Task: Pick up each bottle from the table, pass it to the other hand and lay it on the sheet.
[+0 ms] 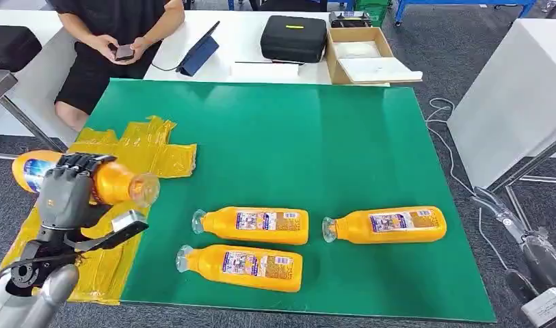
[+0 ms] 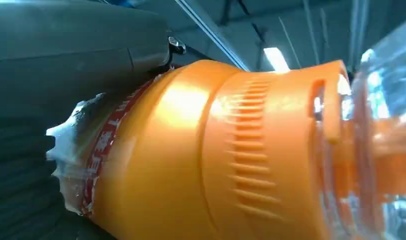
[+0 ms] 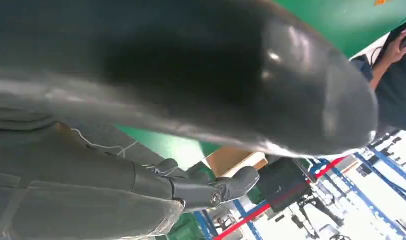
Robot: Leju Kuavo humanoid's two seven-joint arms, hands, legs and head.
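One bottle (image 1: pixel 117 183) is gripped crosswise in the left hand (image 1: pixel 68 195), fingers wrapped round its body, held above the yellow sheet (image 1: pixel 141 147): the laying-down step, I judge, calling for a lower and release. Three bottles (image 1: pixel 251 225) wait on the green table (image 1: pixel 295 137). The right hand (image 3: pixel 201 190) holds nothing, its fingers apart.

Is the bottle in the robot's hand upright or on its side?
On its side. The left hand grips the orange bottle around its middle, base and clear cap pointing sideways, above the yellow sheet.
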